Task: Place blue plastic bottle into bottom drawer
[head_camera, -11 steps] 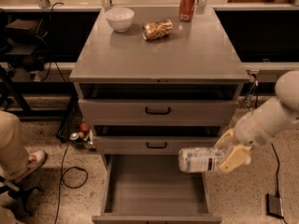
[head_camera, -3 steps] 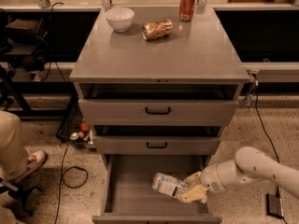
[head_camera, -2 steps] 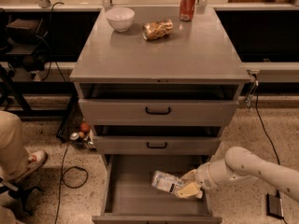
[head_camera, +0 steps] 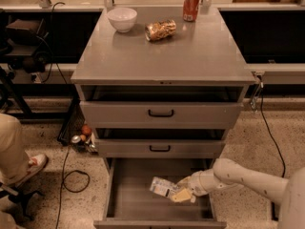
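Observation:
The blue plastic bottle (head_camera: 161, 186), clear with a white and pale blue label, lies on its side low inside the open bottom drawer (head_camera: 136, 197) of the grey cabinet. My gripper (head_camera: 180, 193) reaches into the drawer from the right and is shut on the bottle's right end. My white arm (head_camera: 248, 178) comes in from the lower right, over the drawer's right wall. Whether the bottle rests on the drawer floor cannot be told.
Two upper drawers (head_camera: 160, 113) with black handles stand slightly open above. On the cabinet top (head_camera: 200, 51) are a white bowl (head_camera: 122, 19), a snack bag (head_camera: 160, 30) and a red soda can (head_camera: 191, 5). A person's leg (head_camera: 14, 147) and cables (head_camera: 71, 175) are at the left.
My gripper has carried the bottle down from in front of the middle drawer into the bottom drawer. Over the last second it has stayed low there, still moving.

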`<state>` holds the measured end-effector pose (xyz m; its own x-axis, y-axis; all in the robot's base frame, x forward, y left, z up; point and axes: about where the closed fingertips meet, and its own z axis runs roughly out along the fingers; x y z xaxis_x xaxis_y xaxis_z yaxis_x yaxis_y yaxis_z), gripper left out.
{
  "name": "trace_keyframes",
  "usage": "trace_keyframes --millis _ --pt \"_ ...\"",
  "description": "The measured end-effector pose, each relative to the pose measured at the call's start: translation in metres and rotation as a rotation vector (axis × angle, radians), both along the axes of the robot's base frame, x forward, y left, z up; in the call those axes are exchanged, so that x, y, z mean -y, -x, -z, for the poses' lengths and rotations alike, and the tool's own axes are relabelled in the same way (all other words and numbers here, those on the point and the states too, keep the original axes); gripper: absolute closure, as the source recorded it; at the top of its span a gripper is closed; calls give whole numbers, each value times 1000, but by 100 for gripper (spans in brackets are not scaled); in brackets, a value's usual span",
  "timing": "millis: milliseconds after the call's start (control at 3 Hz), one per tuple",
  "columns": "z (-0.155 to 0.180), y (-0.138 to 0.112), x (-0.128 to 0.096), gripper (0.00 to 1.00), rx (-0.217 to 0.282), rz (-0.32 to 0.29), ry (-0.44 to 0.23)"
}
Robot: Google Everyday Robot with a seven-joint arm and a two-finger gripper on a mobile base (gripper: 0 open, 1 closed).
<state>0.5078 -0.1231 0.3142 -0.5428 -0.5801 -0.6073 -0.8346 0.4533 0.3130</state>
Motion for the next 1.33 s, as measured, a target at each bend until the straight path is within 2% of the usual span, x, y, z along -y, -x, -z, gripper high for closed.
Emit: trace_keyframes --millis 667,1000,1333 --pt "67 -15 -34 100 -1 8 7" --pt "100 -27 -51 100 -6 37 4" --pt "136 -39 -71 79 -28 65 -3"
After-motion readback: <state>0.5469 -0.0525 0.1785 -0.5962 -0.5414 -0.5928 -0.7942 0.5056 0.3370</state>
